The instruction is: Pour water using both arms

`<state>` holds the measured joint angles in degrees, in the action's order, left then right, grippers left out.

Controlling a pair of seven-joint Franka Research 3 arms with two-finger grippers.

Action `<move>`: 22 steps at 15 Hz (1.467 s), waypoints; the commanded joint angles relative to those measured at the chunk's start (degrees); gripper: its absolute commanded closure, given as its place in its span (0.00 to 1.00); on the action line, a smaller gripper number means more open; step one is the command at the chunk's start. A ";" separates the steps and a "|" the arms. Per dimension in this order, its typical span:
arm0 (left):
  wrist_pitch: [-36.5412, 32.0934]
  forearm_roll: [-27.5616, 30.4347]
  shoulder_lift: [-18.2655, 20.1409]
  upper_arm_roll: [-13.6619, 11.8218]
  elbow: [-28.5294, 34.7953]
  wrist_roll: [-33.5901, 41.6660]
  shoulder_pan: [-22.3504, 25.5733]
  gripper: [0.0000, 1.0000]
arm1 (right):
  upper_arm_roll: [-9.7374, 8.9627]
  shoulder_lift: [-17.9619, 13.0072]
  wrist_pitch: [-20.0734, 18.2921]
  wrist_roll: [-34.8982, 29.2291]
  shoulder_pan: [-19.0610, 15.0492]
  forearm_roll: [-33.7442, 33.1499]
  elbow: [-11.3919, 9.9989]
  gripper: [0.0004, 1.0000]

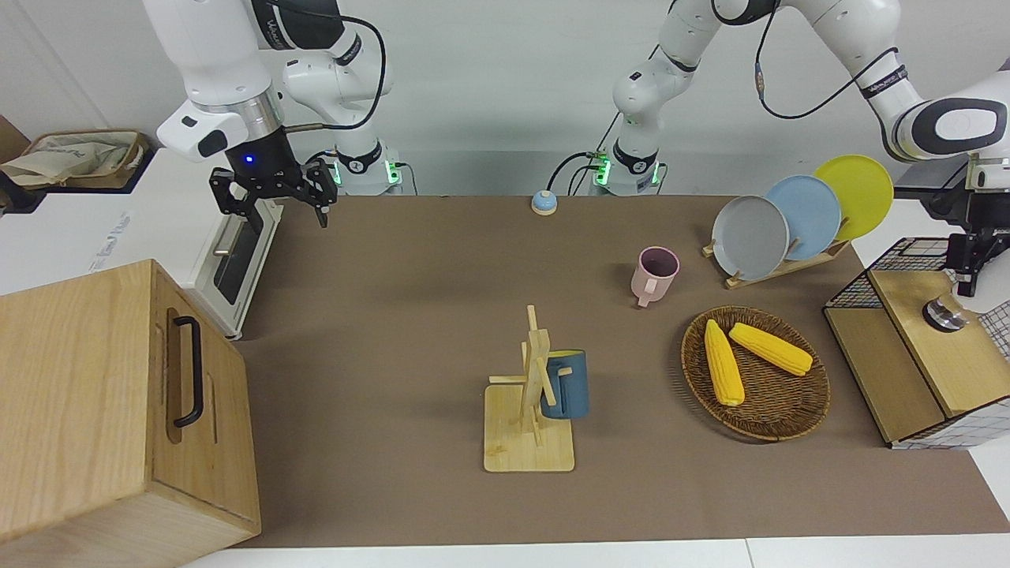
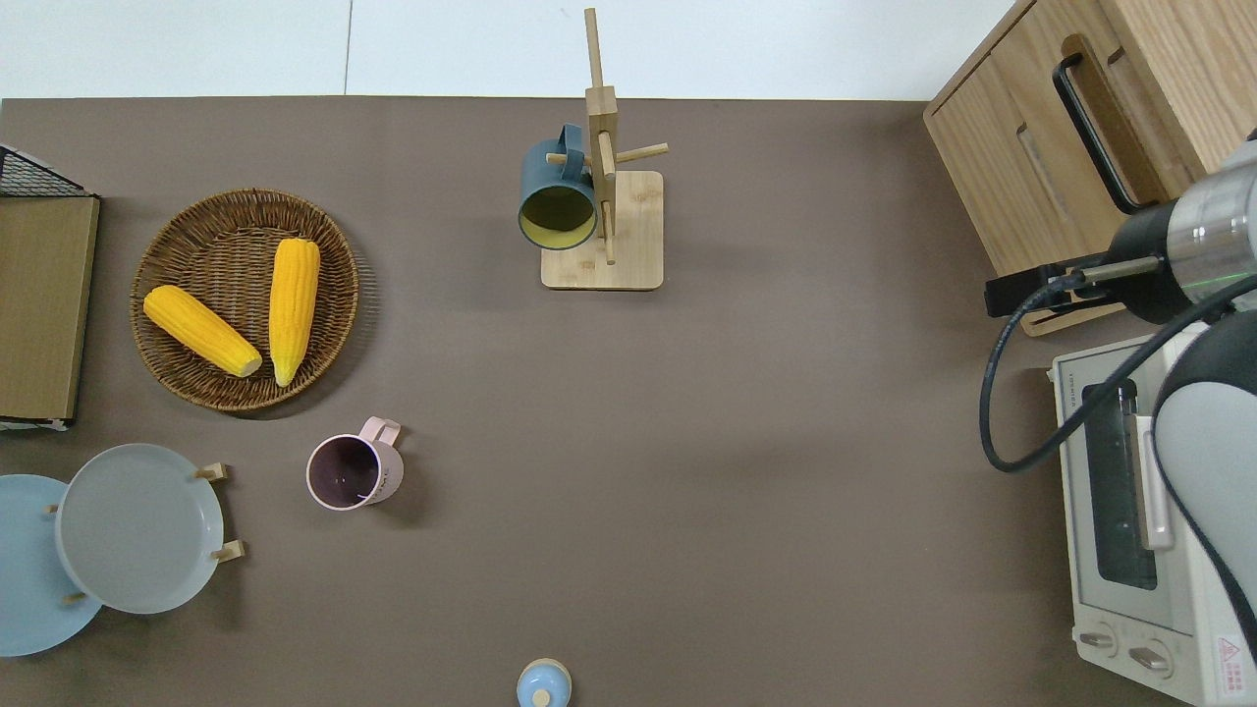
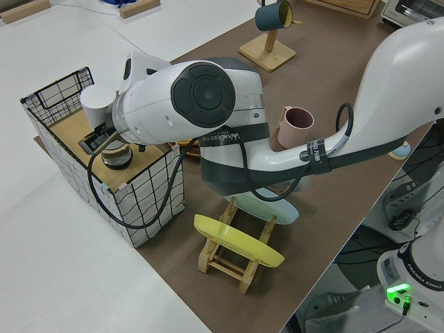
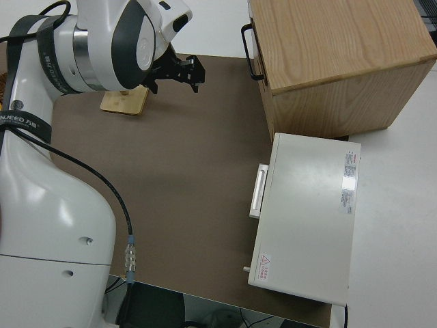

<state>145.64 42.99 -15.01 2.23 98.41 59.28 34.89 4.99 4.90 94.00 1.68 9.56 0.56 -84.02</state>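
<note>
The right end effector [image 1: 272,197] hangs with fingers spread and empty by the toaster oven [image 1: 237,252]. The left end effector [image 1: 969,256] is over the wire basket [image 1: 907,260]; whether its fingers are spread I cannot tell. The pink mug [image 1: 655,274] stands on the brown surface [image 1: 410,315], and the blue mug [image 1: 565,384] hangs on the wooden mug rack [image 1: 530,410].

Brown table mat [image 1: 410,315], white tabletop [image 2: 491,49], pale wall [image 1: 489,79], wooden cabinet [image 1: 87,410], white toaster oven [image 4: 307,212]

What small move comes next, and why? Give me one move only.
Probably swing the right gripper over toward the blue cup hanging on the wooden rack. The gripper is open and empty, up in the air by the toaster oven. No cup is held yet, and the pink cup stands upright toward the left arm's end, so it likely suits the other arm.
</note>
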 commanded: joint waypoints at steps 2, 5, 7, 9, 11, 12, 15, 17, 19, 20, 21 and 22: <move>0.35 1.40 -0.46 0.23 -1.29 0.40 0.17 0.00 | 0.10 -0.33 -0.84 0.52 -0.07 0.85 0.17 0.01; -0.61 0.26 -0.37 0.23 -2.51 -3.89 0.17 0.00 | 0.02 -0.33 -0.84 0.52 -0.07 0.85 0.17 0.01; -2.36 -5.94 0.33 0.14 -2.78 -8.55 0.44 0.00 | 0.02 -0.33 -0.84 0.52 -0.07 0.85 0.17 0.01; -7.18 -14.38 0.86 -0.03 -3.83 -14.52 0.53 0.00 | 0.10 -0.33 -0.84 0.52 -0.07 0.85 0.17 0.01; -14.81 -19.23 1.39 -0.47 -6.99 -18.57 0.79 0.00 | 0.02 -0.33 -0.84 0.52 -0.07 0.85 0.17 0.01; -19.12 -21.17 1.39 -1.08 -8.74 -19.98 0.70 0.00 | 0.02 -0.33 -0.84 0.52 -0.07 0.85 0.17 0.01; -30.21 -28.81 1.39 -2.06 -13.41 -23.50 0.70 0.00 | 0.02 -0.33 -0.84 0.52 -0.07 0.85 0.17 0.01; -36.18 -33.56 1.65 -2.06 -15.52 -25.78 0.53 0.00 | 0.02 -0.33 -0.84 0.52 -0.07 0.85 0.17 0.01; -41.29 -36.73 3.05 -1.71 -16.58 -29.30 -0.17 0.00 | 0.10 -0.33 -0.84 0.52 -0.07 0.85 0.17 0.01; -42.88 -37.70 4.45 -1.10 -16.50 -30.88 -0.35 0.00 | 0.10 -0.33 -0.84 0.52 -0.16 0.85 0.17 0.01; -43.94 -37.89 5.85 -0.74 -16.50 -32.64 -0.53 0.00 | 0.02 -0.33 -0.84 0.52 -0.16 0.85 0.17 0.01; -45.34 -37.89 7.17 -0.13 -16.41 -34.48 -0.88 0.00 | 0.10 -0.33 -0.84 0.52 -0.07 0.85 0.17 0.01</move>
<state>104.96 7.68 -11.64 0.99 82.41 30.44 35.14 4.99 4.90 94.00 1.68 9.56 0.56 -84.02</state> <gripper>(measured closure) 0.000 0.004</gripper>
